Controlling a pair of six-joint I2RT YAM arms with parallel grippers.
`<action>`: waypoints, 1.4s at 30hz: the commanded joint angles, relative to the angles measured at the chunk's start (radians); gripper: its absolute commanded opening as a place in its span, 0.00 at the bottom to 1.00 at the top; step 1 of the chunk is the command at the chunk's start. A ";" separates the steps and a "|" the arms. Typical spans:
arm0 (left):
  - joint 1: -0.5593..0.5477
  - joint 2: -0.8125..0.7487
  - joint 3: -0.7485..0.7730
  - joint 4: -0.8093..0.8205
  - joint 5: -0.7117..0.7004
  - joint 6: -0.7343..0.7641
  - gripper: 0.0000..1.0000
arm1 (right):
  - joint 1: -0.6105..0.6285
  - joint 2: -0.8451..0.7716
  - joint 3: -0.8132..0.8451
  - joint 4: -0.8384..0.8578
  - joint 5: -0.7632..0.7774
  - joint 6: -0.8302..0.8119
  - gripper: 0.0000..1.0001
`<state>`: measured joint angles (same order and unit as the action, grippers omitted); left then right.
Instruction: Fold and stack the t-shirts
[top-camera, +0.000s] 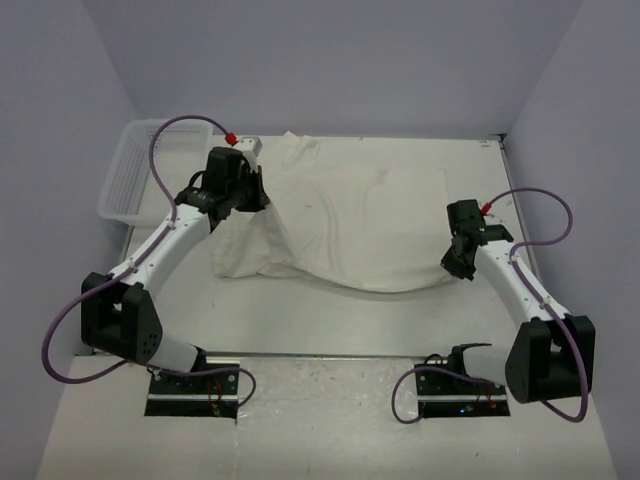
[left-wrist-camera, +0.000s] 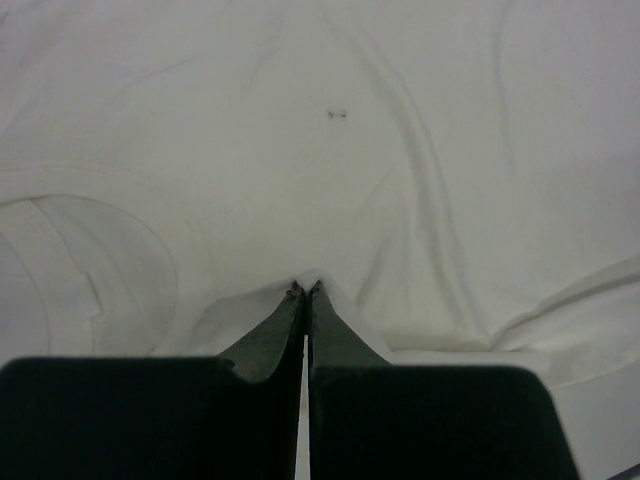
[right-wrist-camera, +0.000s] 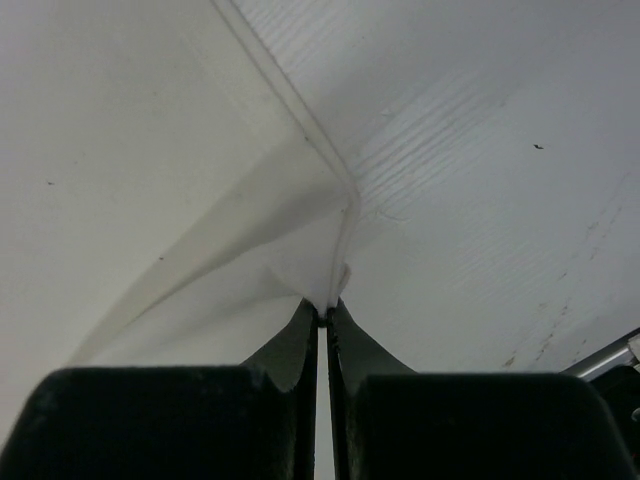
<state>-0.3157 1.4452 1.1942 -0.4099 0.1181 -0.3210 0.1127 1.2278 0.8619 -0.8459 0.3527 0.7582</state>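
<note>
Pinching rumpled t-shirt (top-camera: 350, 225) cloth, both jaws; shirt count unclear.

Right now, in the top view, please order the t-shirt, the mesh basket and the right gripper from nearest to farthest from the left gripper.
1. t-shirt, pinched in the left gripper.
2. mesh basket, just to its left.
3. right gripper, across the t-shirt, on the right.

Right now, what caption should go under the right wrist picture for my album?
The right pincer shut on the hemmed edge of a cream t-shirt, with the white table beside it.
</note>
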 joint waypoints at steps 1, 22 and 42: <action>-0.005 0.041 0.076 -0.001 -0.040 0.020 0.00 | -0.030 0.047 0.071 0.016 0.020 -0.002 0.00; -0.003 0.259 0.285 -0.089 -0.185 0.040 0.00 | -0.067 0.394 0.342 0.062 -0.004 -0.109 0.00; 0.010 0.331 0.355 -0.106 -0.301 0.023 0.00 | -0.085 0.555 0.477 0.087 -0.032 -0.163 0.00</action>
<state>-0.3145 1.7699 1.4872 -0.5125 -0.1387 -0.2958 0.0353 1.7676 1.2835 -0.7761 0.3237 0.6117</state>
